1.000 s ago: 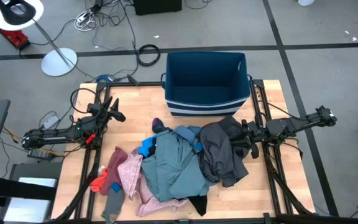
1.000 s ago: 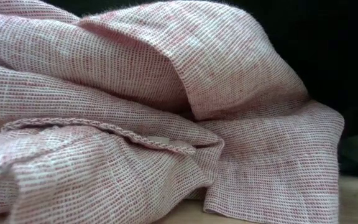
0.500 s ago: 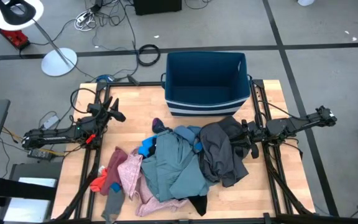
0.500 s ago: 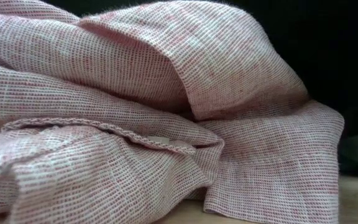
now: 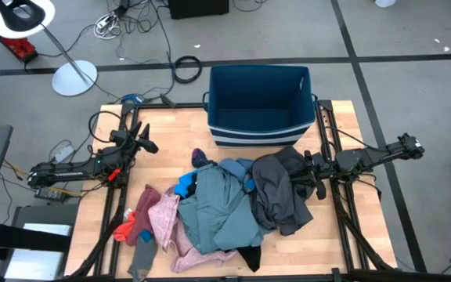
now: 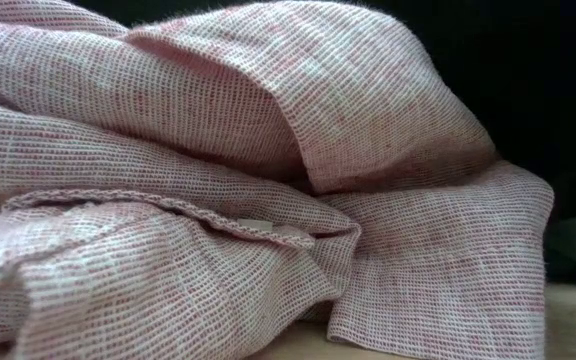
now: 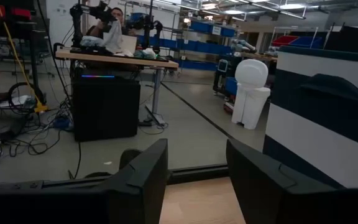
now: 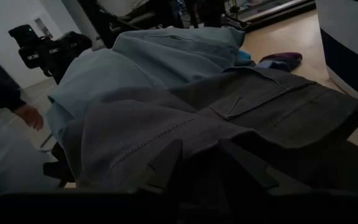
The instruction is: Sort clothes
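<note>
The right gripper's fingers [image 5: 310,177] are part open by the dark grey garment [image 5: 276,192] at the pile's edge nearest the bin [image 5: 261,106]; the left gripper [image 5: 142,138] waits part open, well clear of the clothes. Judging by this, no garment is being picked; next one needs lifting over the bin's near wall, where room is open.

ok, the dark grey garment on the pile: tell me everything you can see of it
The dark grey garment is a crumpled woven piece with visible stitched seams and a triangular sewn detail. It lies heaped on the pile's right side, overlapping the teal-grey garment, its upper edge near the blue bin. The right gripper sits at its right edge, part open, not holding it.
</note>
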